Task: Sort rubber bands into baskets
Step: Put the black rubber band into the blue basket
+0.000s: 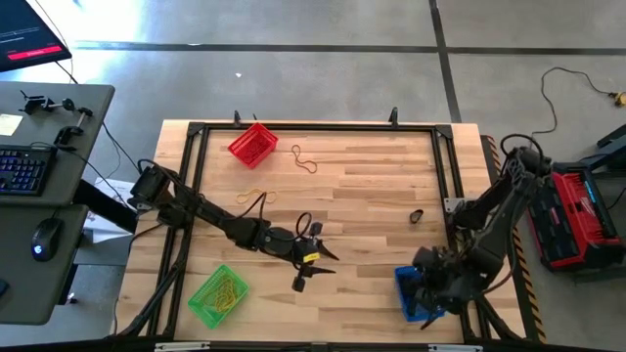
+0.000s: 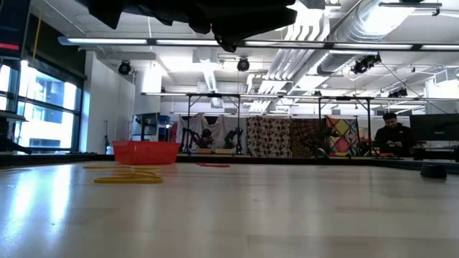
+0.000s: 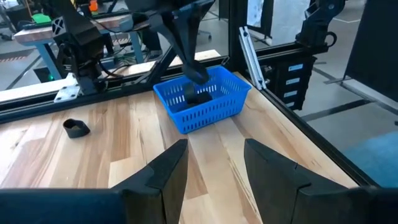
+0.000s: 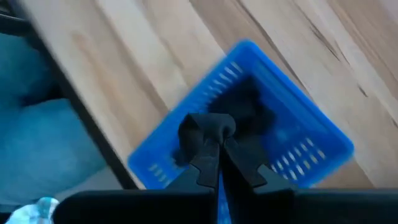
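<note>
My right gripper (image 4: pixel 211 138) hangs over the blue basket (image 4: pixel 311 124) at the table's near right and is shut on a black rubber band (image 4: pixel 208 124). More black bands (image 4: pixel 255 106) lie inside the basket. My left gripper (image 3: pixel 216 149) is open and empty above the bare table near its middle (image 1: pixel 315 266), facing the blue basket (image 3: pixel 205 102). A loose black band (image 1: pixel 417 216) lies on the table at the right. A red band (image 1: pixel 305 159) and a yellow band (image 1: pixel 252 193) lie toward the far left. My right gripper pinches the black rubber band (image 4: pixel 205 122) between its two fingertips, which point down into the blue basket from above. The band bunches at the tips as a small loop. Whether it touches the basket's floor or the bands below, I cannot tell.
The red basket (image 1: pixel 252 144) stands at the far left, and the green basket (image 1: pixel 218 295), with yellow bands in it, at the near left. A black frame (image 1: pixel 445 166) borders the table. Bare wood lies between the two arms.
</note>
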{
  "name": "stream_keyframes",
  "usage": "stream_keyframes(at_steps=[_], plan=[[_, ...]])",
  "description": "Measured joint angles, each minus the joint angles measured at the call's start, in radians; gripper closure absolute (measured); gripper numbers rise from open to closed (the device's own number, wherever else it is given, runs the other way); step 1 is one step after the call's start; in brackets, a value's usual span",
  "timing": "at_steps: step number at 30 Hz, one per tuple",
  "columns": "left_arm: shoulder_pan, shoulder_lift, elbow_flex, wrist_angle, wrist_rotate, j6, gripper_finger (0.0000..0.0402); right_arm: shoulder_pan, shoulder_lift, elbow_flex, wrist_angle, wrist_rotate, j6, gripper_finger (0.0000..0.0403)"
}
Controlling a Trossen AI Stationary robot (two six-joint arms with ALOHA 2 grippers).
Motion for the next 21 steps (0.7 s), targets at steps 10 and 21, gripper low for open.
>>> stream_keyframes(at_steps=[10,21], plan=[[0.016,0.0,0.0,-0.023,-0.015,-0.008,0.0251,0.003,0.076,-0.001,-0.05,-0.133,0.068,0.0394],[0.036,-0.018,0.0,-0.087,-0.045,-0.022,0.0255,0.003,0.092,-0.001,-0.049,-0.171,0.062,0.0306]])
